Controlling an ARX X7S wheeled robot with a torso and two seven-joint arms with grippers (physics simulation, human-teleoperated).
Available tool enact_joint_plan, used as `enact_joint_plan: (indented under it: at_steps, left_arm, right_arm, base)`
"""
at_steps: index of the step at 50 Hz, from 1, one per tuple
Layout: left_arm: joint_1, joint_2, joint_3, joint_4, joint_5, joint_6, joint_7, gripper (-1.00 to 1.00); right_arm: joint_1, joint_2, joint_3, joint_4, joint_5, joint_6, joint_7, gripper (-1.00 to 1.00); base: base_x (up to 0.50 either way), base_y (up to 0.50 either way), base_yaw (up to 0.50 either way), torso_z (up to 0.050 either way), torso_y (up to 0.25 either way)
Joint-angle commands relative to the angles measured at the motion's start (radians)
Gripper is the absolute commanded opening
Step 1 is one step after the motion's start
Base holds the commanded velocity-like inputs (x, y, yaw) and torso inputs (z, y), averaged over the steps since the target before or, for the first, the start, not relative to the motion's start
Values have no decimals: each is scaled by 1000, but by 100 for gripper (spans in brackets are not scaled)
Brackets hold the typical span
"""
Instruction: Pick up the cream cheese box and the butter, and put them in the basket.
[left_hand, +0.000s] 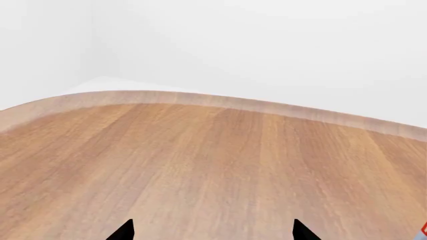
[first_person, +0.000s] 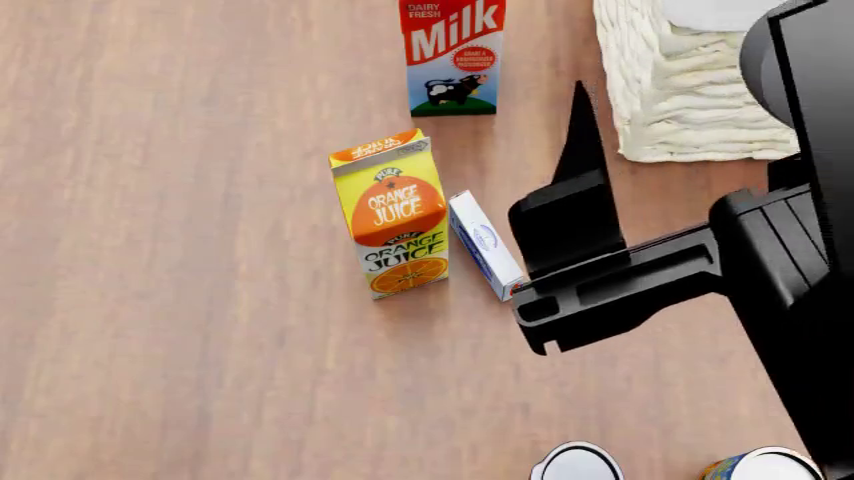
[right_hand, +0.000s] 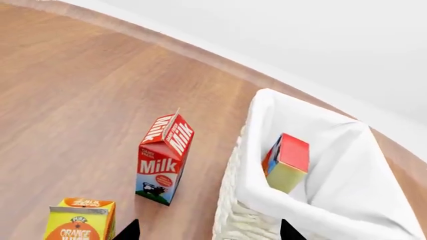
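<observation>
The head view looks steeply down on the tabletop (first_person: 160, 300). The right wrist view looks obliquely across it, sharing the milk carton (first_person: 454, 55), orange juice carton (first_person: 390, 215) and basket (first_person: 681, 90). The left wrist view faces low across bare wood toward a wall.

Simulated tabletop scene, household/kitchen-style setup. Wooden table (left_hand: 200, 165) with a rounded light edge, plain white walls (left_hand: 267, 45) behind, no furniture or fixtures visible. Grocery items stand on the wood: milk carton (first_person: 454, 55), orange juice carton (first_person: 390, 215), cream cheese box (first_person: 485, 245) just beside the juice. White wicker basket (right_hand: 233, 220) with cloth lining holds the butter (right_hand: 287, 162). Flat lighting and clean textures read as a render, not a real room.
</observation>
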Motion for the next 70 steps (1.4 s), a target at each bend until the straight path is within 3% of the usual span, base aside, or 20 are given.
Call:
enact_joint_plan:
  at_steps: [1,3,34,70]
  left_arm:
    - [4,-2,-3,-1,0,5,0,100]
    - [3,-3,-2,-1,0,5,0,100]
    - [11,-8,-5,1,-1,16,-1,100]
    - [19,-14,-6,-4,2,28,2,100]
  right_arm:
    - [-73,-45,1,7,-86,13,-65,100]
    - [-28,-58,-30,47,-69,21,-57,100]
    - [-201,-123,-31,70,-329,22,-253,100]
    - [-280,-202,-166,157,-606,-5,-458,100]
  base:
    - [0,0,0,0,0]
    - [0,0,0,0,0]
    - [0,0,0,0,0]
    - [0,0,0,0,0]
